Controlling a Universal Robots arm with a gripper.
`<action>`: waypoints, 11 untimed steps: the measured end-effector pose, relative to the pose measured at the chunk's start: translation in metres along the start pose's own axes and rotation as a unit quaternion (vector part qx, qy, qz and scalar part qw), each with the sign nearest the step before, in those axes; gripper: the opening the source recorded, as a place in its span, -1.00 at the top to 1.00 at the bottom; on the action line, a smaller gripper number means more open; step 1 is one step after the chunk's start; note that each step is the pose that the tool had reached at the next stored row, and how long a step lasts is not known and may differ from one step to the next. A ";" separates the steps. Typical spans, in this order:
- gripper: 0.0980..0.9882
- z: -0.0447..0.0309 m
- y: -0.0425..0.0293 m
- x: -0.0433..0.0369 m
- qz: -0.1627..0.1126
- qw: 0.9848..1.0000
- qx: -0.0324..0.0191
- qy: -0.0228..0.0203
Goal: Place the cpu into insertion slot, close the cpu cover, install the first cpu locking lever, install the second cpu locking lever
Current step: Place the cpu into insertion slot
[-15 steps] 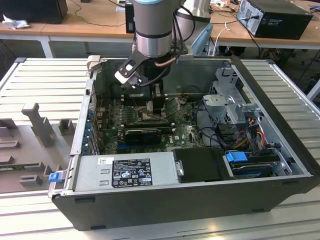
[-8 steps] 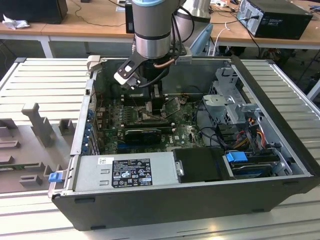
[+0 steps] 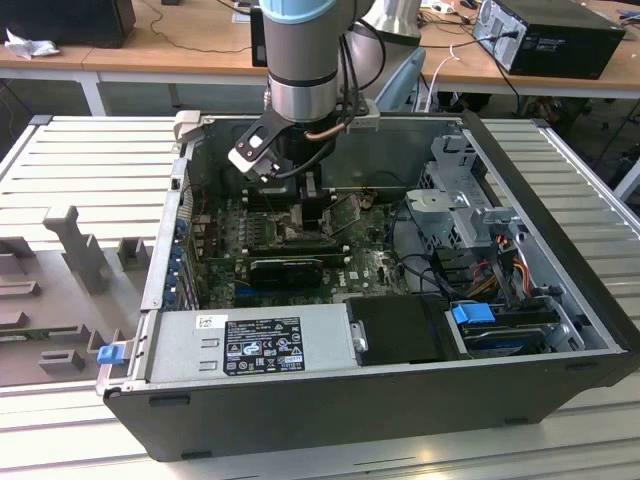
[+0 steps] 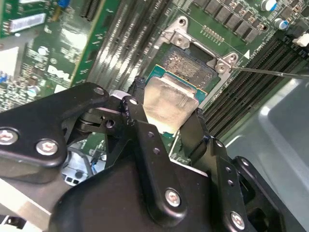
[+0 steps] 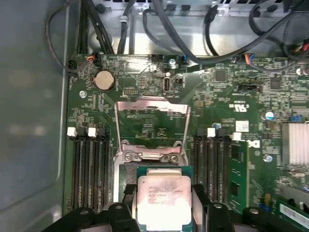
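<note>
My gripper point(image 4: 168, 99) is shut on the cpu point(image 4: 170, 102), a flat square chip with a pale metallic face, pinched by two opposite edges between the black fingers point(image 5: 127, 192). The cpu point(image 5: 162, 201) hangs a little above the insertion slot point(image 4: 187, 62), a dark square socket with a silvery rim on the green board, and covers part of it. The cpu cover point(image 5: 152, 101), a thin silvery frame, stands swung open at the socket's far side. A thin lever rod point(image 4: 270, 73) sticks out from a socket corner. In the exterior view the gripper point(image 3: 300, 190) reaches down into the open computer case.
Long black memory slots point(image 5: 89, 169) flank the socket on both sides. A black graphics card point(image 3: 285, 270), the power supply point(image 3: 255, 345) and a drive cage point(image 3: 460, 200) crowd the case. Black cables point(image 5: 193, 43) run along the board's edge. The case walls point(image 3: 165, 240) close it in.
</note>
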State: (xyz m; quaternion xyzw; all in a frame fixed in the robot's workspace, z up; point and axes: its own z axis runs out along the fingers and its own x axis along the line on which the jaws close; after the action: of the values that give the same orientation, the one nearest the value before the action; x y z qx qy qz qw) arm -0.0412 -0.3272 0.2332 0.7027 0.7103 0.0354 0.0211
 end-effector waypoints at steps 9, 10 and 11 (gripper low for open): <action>0.00 0.0184 -0.0079 0.0039 0.009 1.000 0.000 -0.001; 0.00 0.0201 -0.0081 0.0044 0.012 1.000 0.000 -0.001; 0.00 0.0217 -0.0082 0.0046 0.013 1.000 0.000 -0.001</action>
State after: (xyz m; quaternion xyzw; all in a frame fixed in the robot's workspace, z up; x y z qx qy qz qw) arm -0.0477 -0.3222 0.2110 0.7118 0.7012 0.0351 0.0216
